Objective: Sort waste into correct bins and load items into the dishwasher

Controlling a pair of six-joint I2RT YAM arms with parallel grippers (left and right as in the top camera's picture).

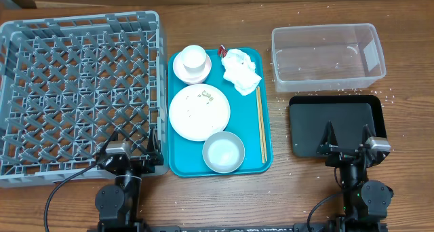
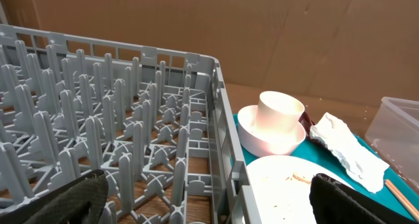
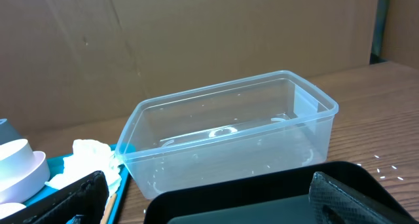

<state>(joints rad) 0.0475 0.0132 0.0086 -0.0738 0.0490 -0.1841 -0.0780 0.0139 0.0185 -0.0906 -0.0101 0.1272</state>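
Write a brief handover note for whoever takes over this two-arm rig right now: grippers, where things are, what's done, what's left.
Left gripper: open, empty, at the dish rack's near right corner.
Right gripper: open, empty, over the black tray's near edge.
On the teal tray: cup in a small bowl, plate with food bits, steel-grey bowl, napkin, red wrapper, chopsticks. Loose grains lie on the table by the clear tub.
Done: nothing; rack, tub and black tray look empty.
Left: waste into the bins, dishes into the rack.
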